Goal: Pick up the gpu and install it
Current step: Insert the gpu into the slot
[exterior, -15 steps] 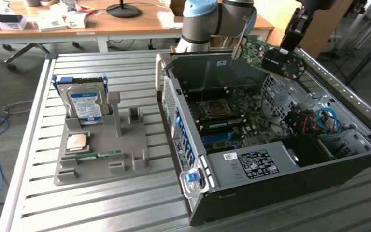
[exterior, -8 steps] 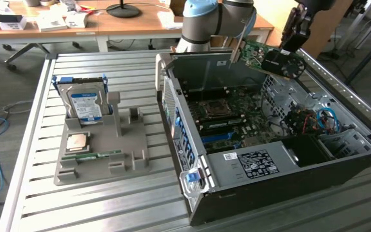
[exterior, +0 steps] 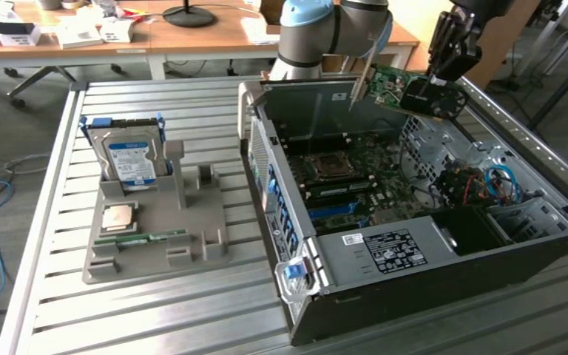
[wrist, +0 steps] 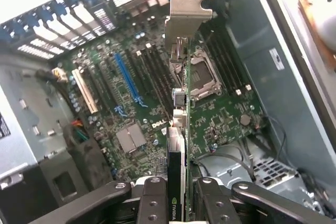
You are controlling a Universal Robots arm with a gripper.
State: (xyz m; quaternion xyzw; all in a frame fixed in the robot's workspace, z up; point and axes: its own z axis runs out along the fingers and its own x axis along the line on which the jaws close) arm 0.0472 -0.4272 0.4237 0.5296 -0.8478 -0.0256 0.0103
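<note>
Holding the gpu [exterior: 410, 90] tight in the gripper [exterior: 440, 80]. Up in the air, tilted, over the far part of the open computer case [exterior: 432, 288]. Well above the green motherboard [wrist: 136, 108] down inside. Shiny bracket [wrist: 186, 19] at the card's end away from the gripper.

arm [exterior: 324, 29]: elbow up, wrist tilted dwn | jaws: clamped on gpu [exterior: 395, 80], 1 per side, mid-air

The silver-grey tubular arm [exterior: 304, 52] carries a pale blue cap [exterior: 309, 15] on its rounded joint. Its matte black pincer [wrist: 181, 186] is built of angular linked bars [wrist: 97, 199], each fastened with round, silvery pivot screws [wrist: 122, 186] at the hinges.
</note>
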